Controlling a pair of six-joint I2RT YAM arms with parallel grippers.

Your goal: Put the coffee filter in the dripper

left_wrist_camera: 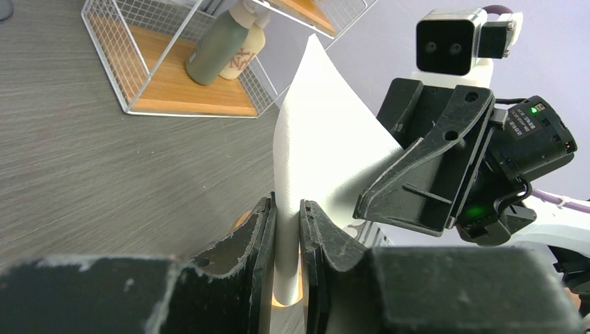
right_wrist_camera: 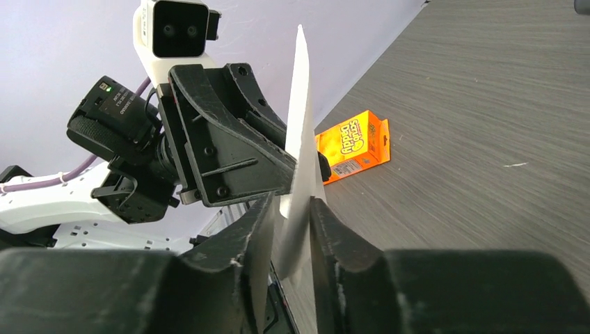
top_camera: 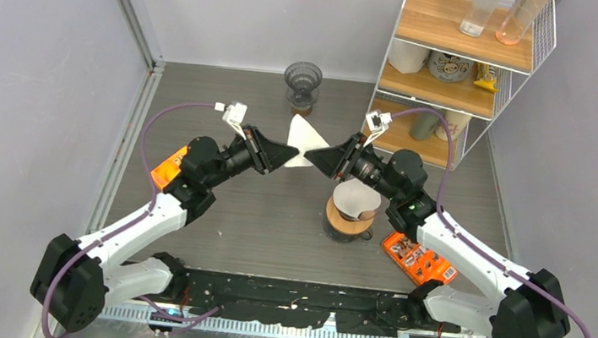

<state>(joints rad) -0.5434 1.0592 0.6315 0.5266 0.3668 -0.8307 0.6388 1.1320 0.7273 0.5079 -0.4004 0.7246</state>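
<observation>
Orange box (right_wrist_camera: 351,147) reads "Scrub Daddy"; other labels illegible.

My left tool (left_wrist_camera: 286,212) pinches the white filter (left_wrist_camera: 323,125) upright. The right tool (left_wrist_camera: 369,198) meets its far side. Behind, a rack (left_wrist_camera: 125,62) stands on the surface (left_wrist_camera: 83,174).

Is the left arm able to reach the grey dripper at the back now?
Probably yes: nothing stands between the left gripper and the dripper, but the right gripper is still closing around the filter.
</observation>
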